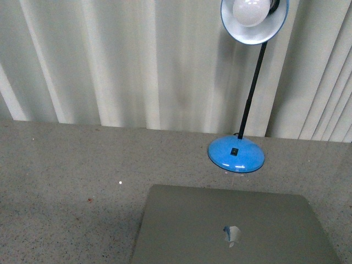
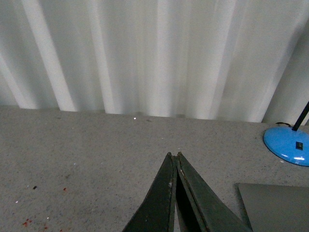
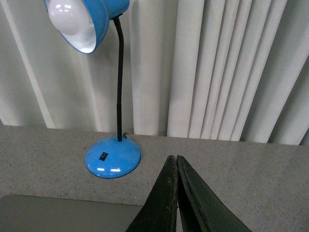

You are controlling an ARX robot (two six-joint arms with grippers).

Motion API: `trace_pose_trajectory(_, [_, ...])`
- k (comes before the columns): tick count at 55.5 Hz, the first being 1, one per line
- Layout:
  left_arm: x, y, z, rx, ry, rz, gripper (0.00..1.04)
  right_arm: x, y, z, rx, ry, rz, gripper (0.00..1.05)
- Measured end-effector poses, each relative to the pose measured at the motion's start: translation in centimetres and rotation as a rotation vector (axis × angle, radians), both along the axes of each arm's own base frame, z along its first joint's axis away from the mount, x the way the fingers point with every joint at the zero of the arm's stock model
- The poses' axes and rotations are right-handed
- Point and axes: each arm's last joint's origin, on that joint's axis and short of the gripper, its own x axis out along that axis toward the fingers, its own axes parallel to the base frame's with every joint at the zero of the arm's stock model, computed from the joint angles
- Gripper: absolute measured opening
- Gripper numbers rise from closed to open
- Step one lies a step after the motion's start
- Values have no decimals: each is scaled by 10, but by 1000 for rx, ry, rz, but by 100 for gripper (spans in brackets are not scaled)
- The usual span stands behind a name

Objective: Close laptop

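The laptop lies flat on the speckled grey table near the front edge, lid down, its shiny apple logo facing up. A corner of its silver-grey lid shows in the left wrist view, and a strip of the lid in the right wrist view. My left gripper is shut with nothing in it, above the table to the left of the laptop. My right gripper is shut and empty too, by the laptop's far right side. Neither arm shows in the front view.
A blue desk lamp stands just behind the laptop: its round base, a black neck, and its shade with a white bulb overhead. White pleated curtains close off the back of the table.
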Motion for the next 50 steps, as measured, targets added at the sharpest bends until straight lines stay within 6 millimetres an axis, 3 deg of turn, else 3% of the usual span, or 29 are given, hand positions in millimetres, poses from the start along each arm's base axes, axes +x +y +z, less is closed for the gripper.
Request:
trace_pose_trajectory(17, [-20,14,-18,-12,-10,8,4,-22,0,-16,4,-2,0,3])
trace_pose_trajectory(50, [-46,14,-37,-15,-24,2,4,-50,0,-35,6,-12,0,3])
